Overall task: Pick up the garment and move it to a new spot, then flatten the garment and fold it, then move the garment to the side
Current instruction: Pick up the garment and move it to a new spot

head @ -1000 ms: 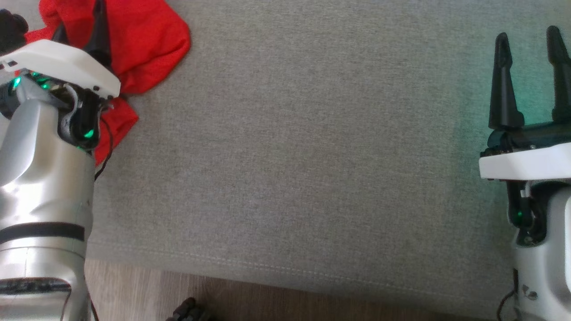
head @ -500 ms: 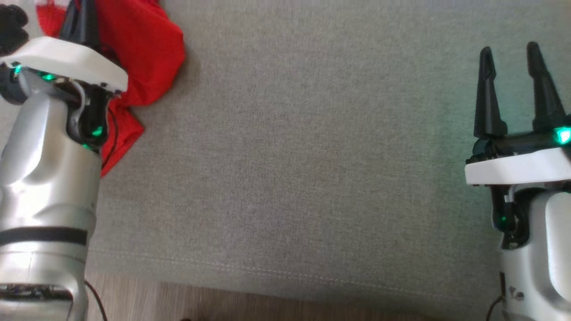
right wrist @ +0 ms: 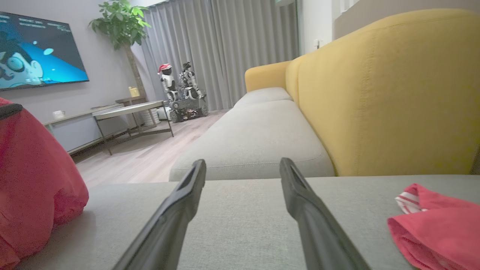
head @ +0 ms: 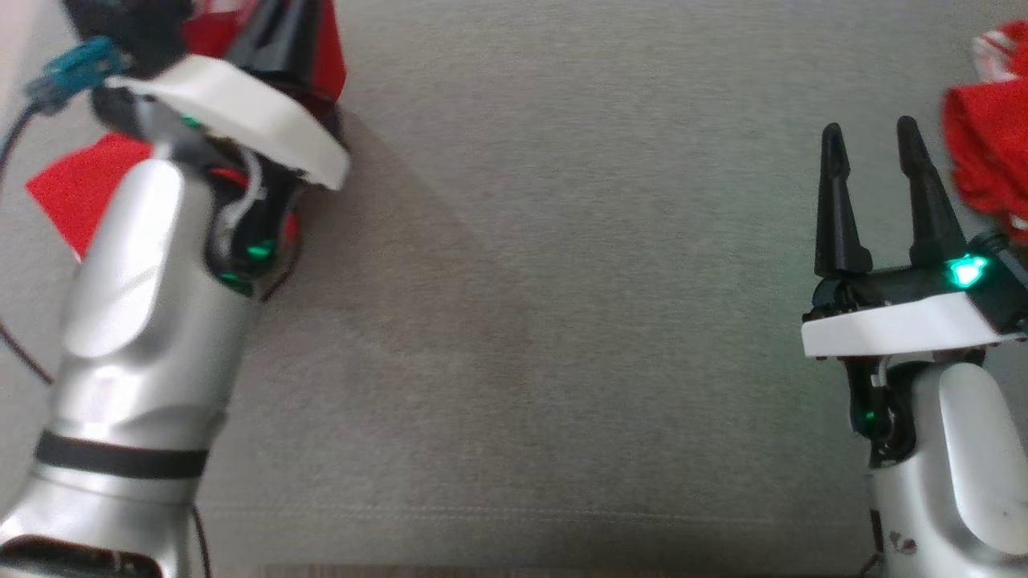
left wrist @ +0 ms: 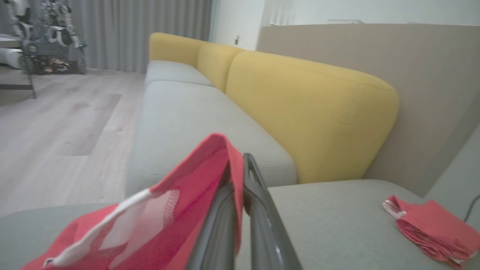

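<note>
The left pincer [left wrist: 240, 165] is clamped shut on a fold of the red garment [left wrist: 168, 206], which drapes off its tips and trails down toward the grey sofa seat [head: 562, 281] at the upper left of the head view. The bare stretch of cushion lies to the robot's right of that grip, between the two arms, so carrying the cloth to a new spot looks like a rightward sweep by the left arm alone. The right pincer [head: 869, 128] stands open and empty, well apart from the held cloth (a second red garment [head: 992, 152], already folded, lies just beside it at the right edge).
</note>
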### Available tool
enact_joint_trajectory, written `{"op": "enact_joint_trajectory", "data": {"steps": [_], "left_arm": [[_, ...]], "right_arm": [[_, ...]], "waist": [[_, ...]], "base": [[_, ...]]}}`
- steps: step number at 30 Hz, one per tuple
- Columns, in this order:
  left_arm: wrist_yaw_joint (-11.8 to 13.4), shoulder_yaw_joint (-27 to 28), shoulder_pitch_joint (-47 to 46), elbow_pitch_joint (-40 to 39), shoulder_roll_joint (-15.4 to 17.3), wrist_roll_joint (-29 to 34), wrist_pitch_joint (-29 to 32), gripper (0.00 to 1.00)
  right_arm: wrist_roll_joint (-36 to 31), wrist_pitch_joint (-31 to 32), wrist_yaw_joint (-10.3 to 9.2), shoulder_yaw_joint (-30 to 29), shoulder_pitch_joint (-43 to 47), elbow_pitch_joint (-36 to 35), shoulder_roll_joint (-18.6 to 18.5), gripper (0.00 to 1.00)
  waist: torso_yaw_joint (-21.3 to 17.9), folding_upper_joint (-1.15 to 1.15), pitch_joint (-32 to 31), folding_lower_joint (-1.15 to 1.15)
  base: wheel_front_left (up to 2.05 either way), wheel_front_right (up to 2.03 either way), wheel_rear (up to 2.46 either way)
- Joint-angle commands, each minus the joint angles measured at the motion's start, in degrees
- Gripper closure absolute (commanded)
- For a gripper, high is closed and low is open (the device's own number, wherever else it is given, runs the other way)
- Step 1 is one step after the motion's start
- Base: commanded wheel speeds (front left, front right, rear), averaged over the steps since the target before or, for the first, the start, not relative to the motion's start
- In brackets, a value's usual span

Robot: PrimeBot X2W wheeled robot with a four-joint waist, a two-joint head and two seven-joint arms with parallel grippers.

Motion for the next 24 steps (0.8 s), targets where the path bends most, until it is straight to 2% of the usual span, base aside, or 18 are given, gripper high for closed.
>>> {"op": "enact_joint_trajectory", "data": {"steps": [1,7,8,12,17,18,19,24], "left_arm": [[1.02,0.84,-3.10,-3.27,0.74,0.96,1.16,1.00],[3.87,-1.98,-7.66,-1.56,-4.41,2.24,3.18,1.00],[3.87,-1.98,-7.66,-1.56,-4.41,2.24,3.18,1.00],[5.06,-4.58,-10.92,2.38,-7.75,2.47,1.89,1.00],[6.39,-9.25,-14.46,7.17,-9.08,-1.12,-1.27,1.00],[7.01,-10.68,-15.07,7.78,-9.10,-2.61,-2.11,0.73],[7.59,-12.23,-15.64,8.56,-9.11,-3.90,-2.83,0.00],[8.50,-18.84,-18.28,11.90,-9.13,-9.08,-5.38,0.00]], "right_arm": [[0.80,-0.93,0.37,1.81,-1.10,-1.62,0.53,0.00],[3.40,-2.62,0.37,4.10,-2.61,-0.79,0.56,0.00],[3.40,-2.62,0.37,4.10,-2.61,-0.79,0.56,0.00],[4.92,-3.91,0.37,4.67,-3.75,0.26,0.57,0.00],[6.64,-5.38,0.37,6.09,-5.12,2.18,0.57,0.00],[7.00,-5.63,0.37,6.45,-5.34,2.63,0.57,0.00],[7.34,-5.87,0.37,6.81,-5.53,3.11,0.57,0.00],[8.54,-6.78,0.37,7.42,-5.88,4.78,0.57,0.00]], "waist": [[-3.28,0.00,-0.34,0.00],[-9.28,0.00,1.47,0.00],[-9.28,0.00,1.47,0.00],[-12.94,0.00,2.97,0.00],[-16.76,0.00,3.97,0.00],[-17.35,0.00,4.04,0.00],[-17.91,0.00,4.09,0.00],[-18.59,0.00,4.23,0.00]], "base": [[0.00,0.00,0.00],[0.00,0.00,0.00],[0.00,0.00,0.00],[0.00,0.00,0.00],[0.00,0.00,0.00],[0.00,0.00,0.00],[0.00,0.00,0.00],[0.00,0.00,0.00]]}}
